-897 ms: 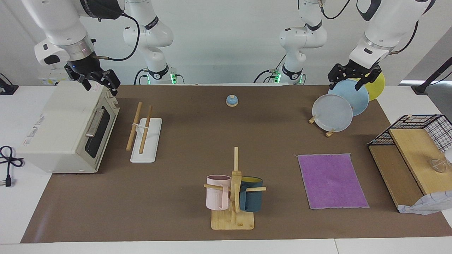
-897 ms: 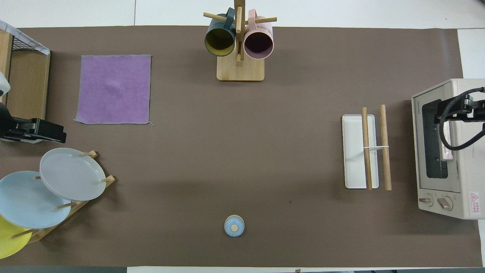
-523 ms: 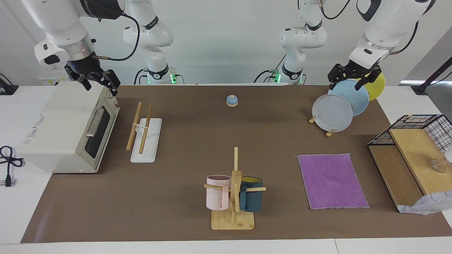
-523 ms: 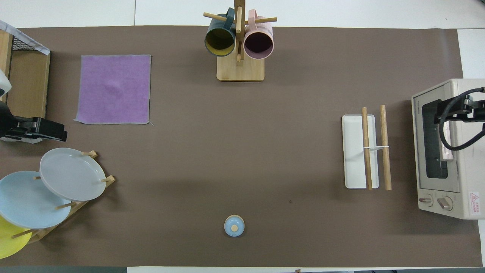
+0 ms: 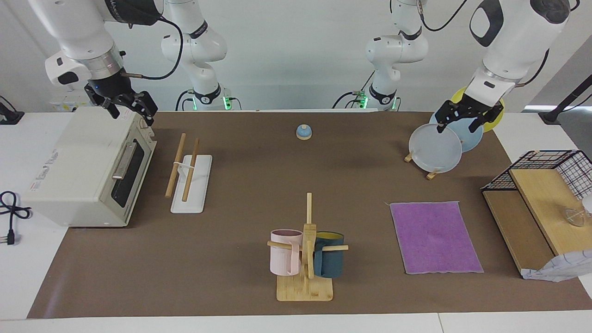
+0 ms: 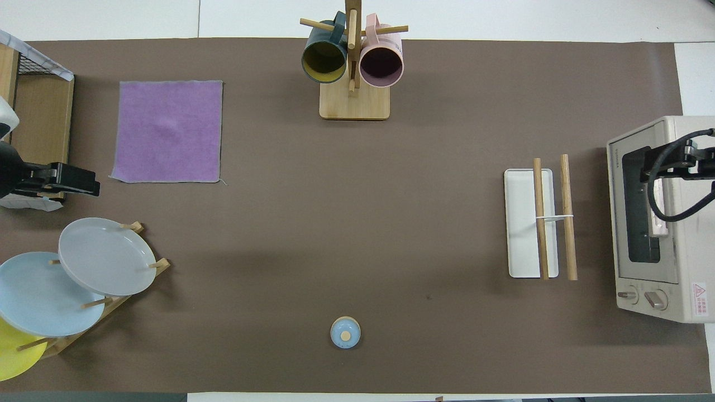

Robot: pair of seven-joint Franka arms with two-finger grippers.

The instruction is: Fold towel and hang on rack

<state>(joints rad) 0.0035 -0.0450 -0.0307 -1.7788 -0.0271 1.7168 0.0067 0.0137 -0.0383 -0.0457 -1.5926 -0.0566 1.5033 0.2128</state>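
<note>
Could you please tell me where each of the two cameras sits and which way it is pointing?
Facing view: high across the table, looking at the robots; both arms show in part, the left gripper over the pale plates on a wooden stand, the right gripper over the cream toaster oven.
Overhead view: high above the robots' end, looking steeply down and forward; only the left gripper and right gripper enter, at the edges.
Both share the flat purple towel and the two-rod wooden rack on a white base, half a turn apart.
</note>
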